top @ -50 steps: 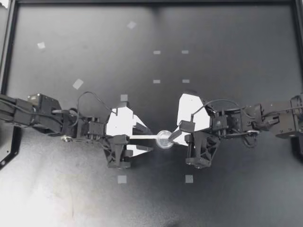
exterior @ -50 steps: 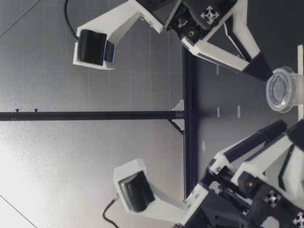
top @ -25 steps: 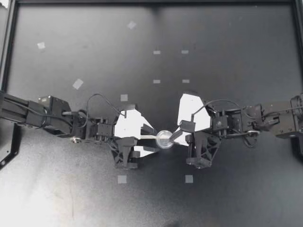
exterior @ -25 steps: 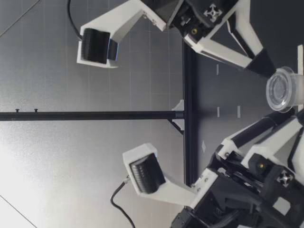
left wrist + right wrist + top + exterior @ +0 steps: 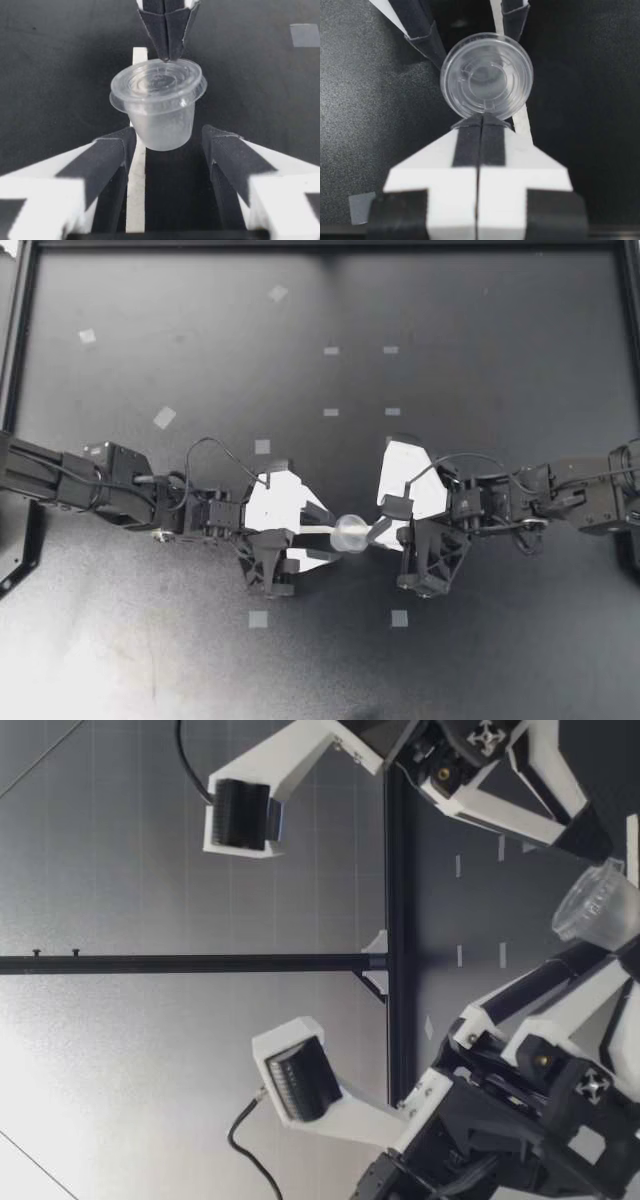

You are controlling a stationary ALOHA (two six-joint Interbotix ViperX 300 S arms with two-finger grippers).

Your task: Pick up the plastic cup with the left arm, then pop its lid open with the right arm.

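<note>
A small clear lidded cup [image 5: 349,532] stands tilted on its edge on the black table [image 5: 450,320], between my two grippers. My right gripper [image 5: 372,533] is shut on nothing, its tips against the rim of the cup's lid, seen plainly in the right wrist view, where its closed fingers [image 5: 470,137] meet the cup [image 5: 486,75]. My left gripper [image 5: 325,534] is open, and its fingers [image 5: 112,155] flank the cup [image 5: 159,107] without touching its sides. In the low view the cup [image 5: 595,900] leans over between both grippers. A thin white strip [image 5: 136,165] lies on the table beneath it.
Small pale tape squares dot the table, among them two nearer the front edge [image 5: 258,619] [image 5: 399,618] and one at the left [image 5: 164,418]. A black frame rail [image 5: 20,340] borders the table's left side.
My left gripper has slid toward the cup, so its open fingers now stand on both sides of it. The cup, touched by the shut right gripper, has tipped over from upright.
</note>
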